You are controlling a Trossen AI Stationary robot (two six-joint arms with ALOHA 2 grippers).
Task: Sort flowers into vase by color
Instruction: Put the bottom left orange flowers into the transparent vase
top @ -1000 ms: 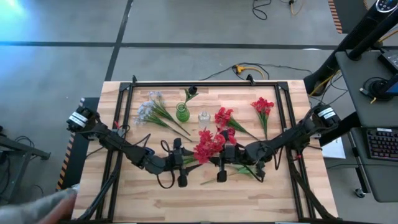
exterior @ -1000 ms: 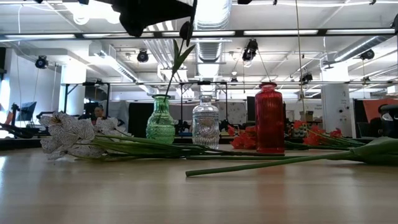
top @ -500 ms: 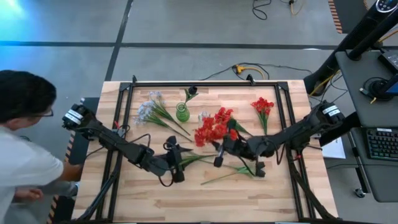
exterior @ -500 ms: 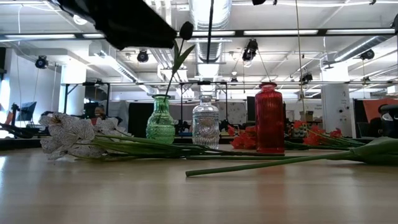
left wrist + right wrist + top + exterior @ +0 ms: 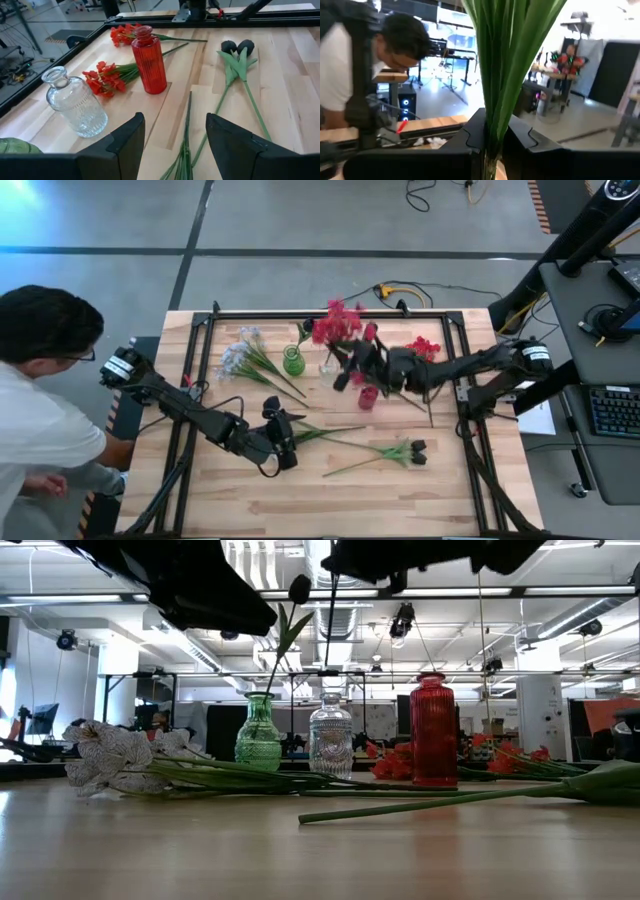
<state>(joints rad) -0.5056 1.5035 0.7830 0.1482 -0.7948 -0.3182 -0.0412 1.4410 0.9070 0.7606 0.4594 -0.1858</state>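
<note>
Three vases stood in a row near the middle of the wooden table [image 5: 230, 490]: a green vase [image 5: 293, 361] already holding a dark-budded stem [image 5: 306, 328], a clear glass vase [image 5: 331, 743] and a red vase [image 5: 368, 396]. The right gripper [image 5: 352, 365], its fingers [image 5: 520, 137] clamped on the green stems of a red flower spray [image 5: 338, 323], held the bunch in the air above the vases, blossoms pointing toward 12 o'clock. In the right wrist view the stems rose straight up between the closed fingers.

The left gripper [image 5: 281, 432] hovered low toward 7 o'clock from the vases, its jaws parted and holding nothing. Its wrist camera looked across the boards at the red vase, the clear vase and two dark-budded stems [image 5: 238, 60] lying flat.

Pale blue-white flowers [image 5: 240, 356] lay at 10 o'clock on the table, beside the green vase. Another red spray [image 5: 424, 350] lay at 2 o'clock, and a third [image 5: 102, 80] lay just beside the red vase. The loose dark-budded stems rested toward 5 o'clock.

A person [image 5: 40, 395] in a white shirt stood at the table's 9 o'clock edge.
</note>
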